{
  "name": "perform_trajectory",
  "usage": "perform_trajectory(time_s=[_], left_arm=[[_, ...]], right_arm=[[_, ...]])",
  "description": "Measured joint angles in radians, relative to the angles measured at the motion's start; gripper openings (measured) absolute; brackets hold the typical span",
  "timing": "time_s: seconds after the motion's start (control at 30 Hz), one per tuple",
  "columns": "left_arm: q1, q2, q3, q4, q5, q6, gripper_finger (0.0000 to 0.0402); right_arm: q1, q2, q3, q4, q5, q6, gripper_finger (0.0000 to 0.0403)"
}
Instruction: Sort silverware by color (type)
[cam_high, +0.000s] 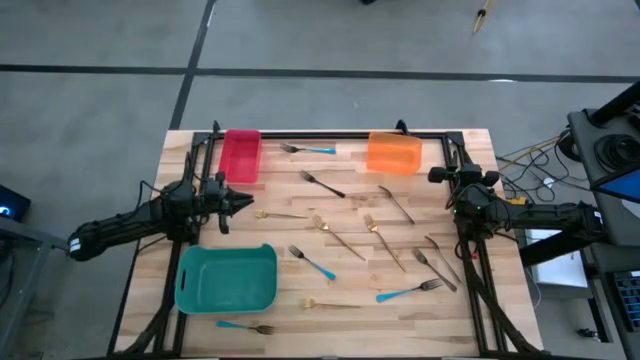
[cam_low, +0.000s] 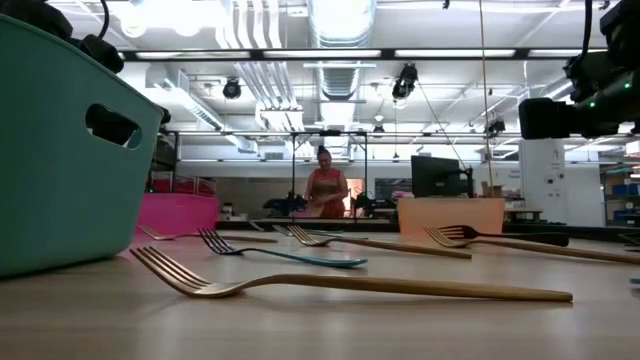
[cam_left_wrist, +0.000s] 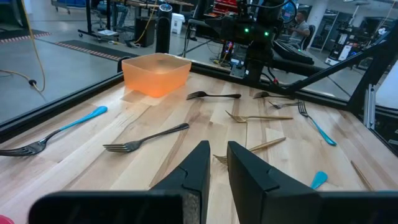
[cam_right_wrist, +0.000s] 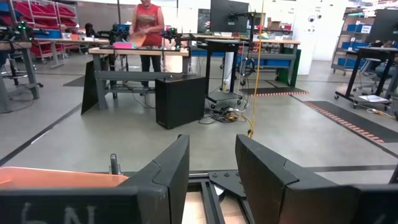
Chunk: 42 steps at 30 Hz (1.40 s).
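About a dozen thin forks lie flat and scattered on the wooden table (cam_high: 300, 200). Some are gold (cam_high: 335, 235), some are dark metal (cam_high: 325, 185), and some have blue handles (cam_high: 408, 291). My left gripper (cam_high: 243, 201) hovers at the table's left side, between the red bin and the teal bin. It points toward the forks, and its fingers (cam_left_wrist: 217, 149) stand a narrow gap apart with nothing between them. My right gripper (cam_high: 462, 176) waits at the right side near the orange bin. It is open and empty (cam_right_wrist: 212, 146) and faces the far edge.
A red bin (cam_high: 240, 155) stands at the far left, an orange bin (cam_high: 393, 153) at the far right, and a teal bin (cam_high: 227, 278) at the near left. A black frame rail (cam_high: 330, 133) runs along the table's far edge. A person (cam_low: 326, 190) stands far behind the table.
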Motion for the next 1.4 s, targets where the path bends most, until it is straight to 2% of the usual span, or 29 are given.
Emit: perform_trajectory(time_s=[1.1, 1.17, 1.27, 1.4], left_arm=[[0.0, 0.0, 0.0, 0.015, 0.0, -0.002, 0.0037], [0.0, 0.0, 0.0, 0.039, 0.008, -0.096, 0.0037], [0.0, 0.0, 0.0, 0.074, -0.004, -0.431, 0.0037], [0.0, 0.0, 0.0, 0.149, -0.132, -0.487, 0.0037]], right_arm=[[-0.005, 0.006, 0.0, 0.008, -0.003, 0.008, 0.0121], [-0.008, 0.006, 0.0, 0.007, -0.002, 0.01, 0.0121], [-0.007, 0.008, 0.0, 0.0, -0.003, 0.01, 0.0121], [-0.007, 0.007, 0.0, 0.0, -0.003, 0.009, 0.0121]])
